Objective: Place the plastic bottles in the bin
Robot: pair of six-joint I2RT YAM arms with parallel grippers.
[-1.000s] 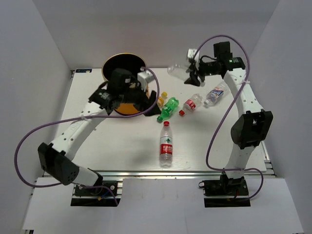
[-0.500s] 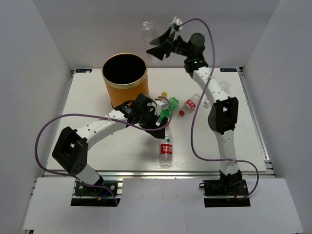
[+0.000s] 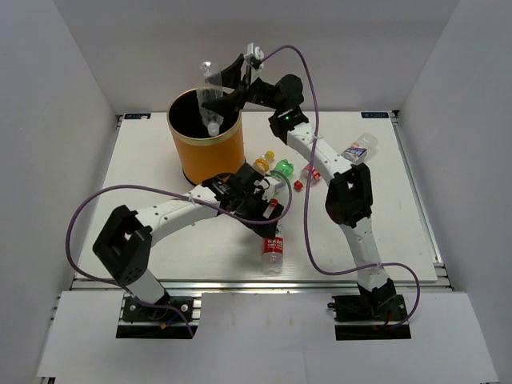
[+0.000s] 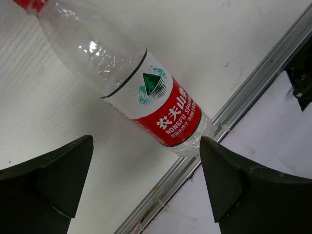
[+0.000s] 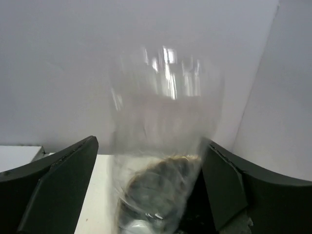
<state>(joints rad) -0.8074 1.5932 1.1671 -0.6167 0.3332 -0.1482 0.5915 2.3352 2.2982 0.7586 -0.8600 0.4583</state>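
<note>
The orange bin (image 3: pixel 206 156) stands at the back left. My right gripper (image 3: pixel 230 82) is above its mouth with its jaws wide apart. A clear bottle (image 3: pixel 212 100) hangs neck down just over the bin. In the right wrist view this bottle (image 5: pixel 163 161) is blurred between my fingers (image 5: pixel 73 170), with a gap on its left side. My left gripper (image 3: pixel 270 218) is open, low over a red-labelled clear bottle (image 3: pixel 274 246) lying near the front edge. That bottle (image 4: pixel 146 92) lies just beyond the open gripper (image 4: pixel 146 141).
A green bottle (image 3: pixel 282 170), a yellow-capped bottle (image 3: pixel 262 165) and a small red-labelled bottle (image 3: pixel 310 171) lie right of the bin. A dark-labelled bottle (image 3: pixel 358 148) lies at the far right. The metal rail of the table's front edge (image 4: pixel 214 126) is close to the left gripper.
My right arm swung left from the back wall and now holds the clear bottle's place over the bin, neck down. My left gripper moved forward over the red-labelled bottle.
</note>
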